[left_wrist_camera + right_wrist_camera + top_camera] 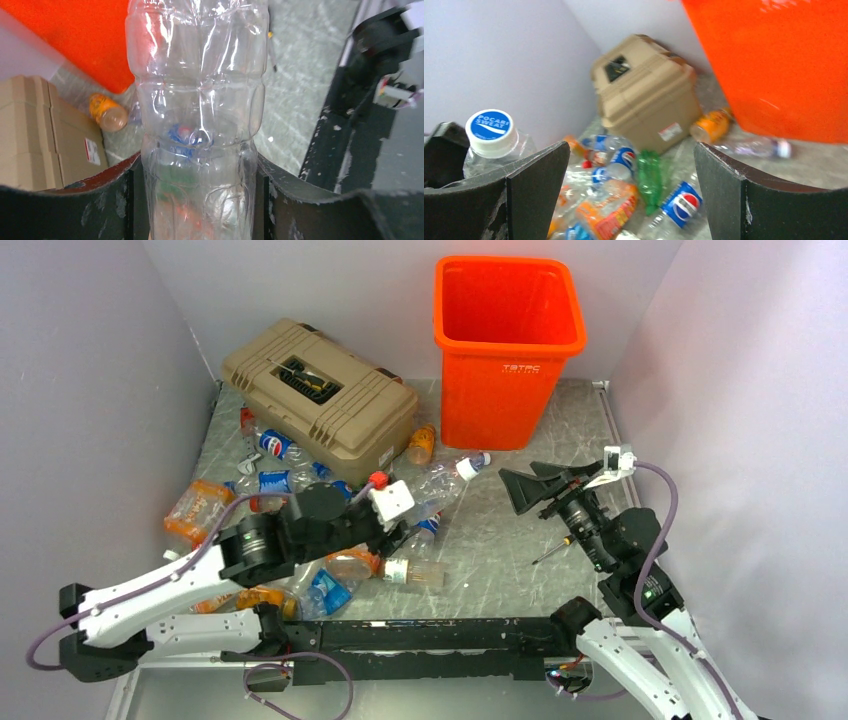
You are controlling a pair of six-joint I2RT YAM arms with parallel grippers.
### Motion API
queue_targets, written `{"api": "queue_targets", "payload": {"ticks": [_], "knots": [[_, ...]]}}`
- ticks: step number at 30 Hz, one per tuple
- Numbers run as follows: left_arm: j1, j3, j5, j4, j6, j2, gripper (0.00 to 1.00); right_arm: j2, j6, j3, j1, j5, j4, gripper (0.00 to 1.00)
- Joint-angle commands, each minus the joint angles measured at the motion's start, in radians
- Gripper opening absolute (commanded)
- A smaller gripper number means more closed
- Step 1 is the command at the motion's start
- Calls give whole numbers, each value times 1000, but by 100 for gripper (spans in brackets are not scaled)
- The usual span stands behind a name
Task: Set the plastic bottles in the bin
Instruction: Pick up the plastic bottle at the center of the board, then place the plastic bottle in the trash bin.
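My left gripper (412, 523) is shut on a clear plastic bottle (445, 490) that points toward the bin, white-and-blue cap leading. In the left wrist view the bottle (200, 100) fills the gap and both fingers (115, 200) press its sides. The orange bin (510, 350) stands at the back, beyond the bottle's cap. My right gripper (515, 492) hangs open just right of that cap, with nothing between its fingers (536, 185); the cap (491, 131) shows beside its left finger. Several more bottles (265, 480) lie piled at the left.
A tan toolbox (320, 395) sits at the back left, with an orange bottle (421, 444) between it and the bin. A capped clear bottle (410, 572) lies near the front rail. A small screwdriver (553, 548) lies beside the right arm. Walls close in on three sides.
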Motion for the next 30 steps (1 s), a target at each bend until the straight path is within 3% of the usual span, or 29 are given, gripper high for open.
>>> {"api": "queue_targets", "payload": {"ticks": [1,6,13,17,26,30], "knots": [[2,-22,151,34,37,-132,60,24,47,-6,-1,-224,266,100],[5,-204,160,180,34,-260,58,72,142,-35,-1,-350,457,100],[8,-201,158,148,51,-278,57,193,266,-1,1,-516,693,100],[9,-207,153,156,48,-278,57,284,259,43,41,-557,717,100],[16,-210,118,172,30,-268,57,353,85,116,218,-481,588,94],[22,-213,109,174,26,-267,57,362,73,101,251,-477,609,93]]}}
